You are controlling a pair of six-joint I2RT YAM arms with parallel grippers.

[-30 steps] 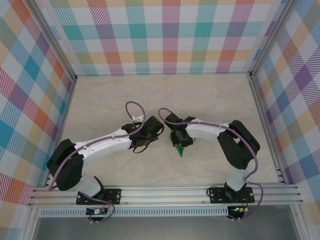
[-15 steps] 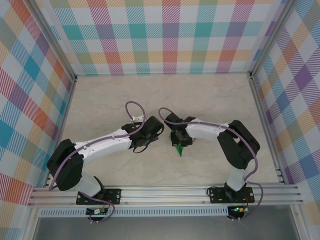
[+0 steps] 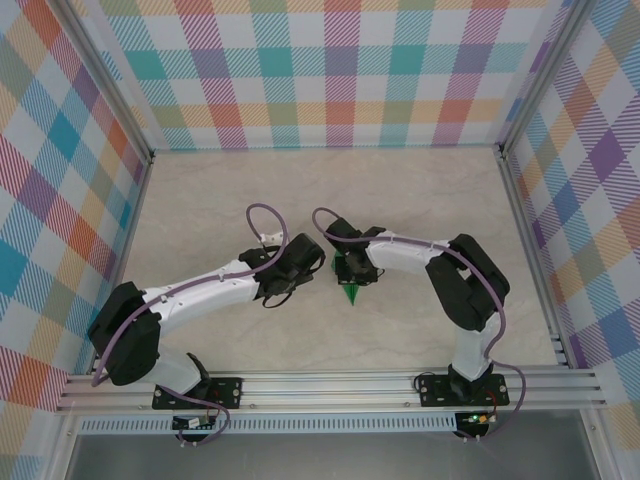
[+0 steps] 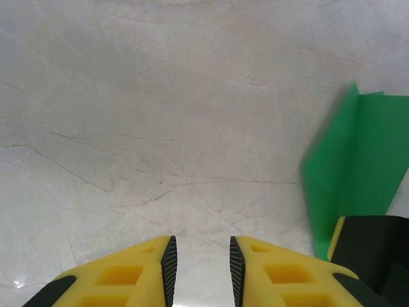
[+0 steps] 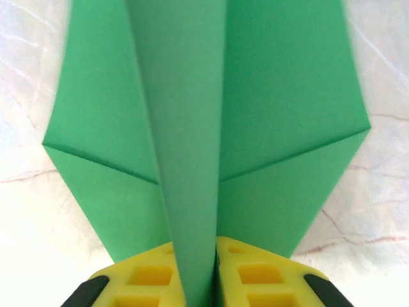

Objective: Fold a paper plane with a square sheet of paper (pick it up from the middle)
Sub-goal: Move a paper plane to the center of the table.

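The square sheet of paper is bright green and folded into a pointed paper plane shape with a raised centre ridge and two wings. My right gripper is shut on the ridge, which stands pinched between the yellow fingers. From above, the green point sticks out toward the near edge below the right gripper, just over the table. My left gripper is open over bare table, nothing between its pads. It sits just left of the paper. In the top view the left gripper is close beside the right one.
The table is pale marble, walled by checked panels at the back and both sides. An aluminium rail with the arm bases runs along the near edge. Part of the right gripper's black and yellow body shows at the left wrist view's lower right.
The right gripper has shifted a little left and away from the near edge, carrying the green paper with it. The left arm has barely moved.
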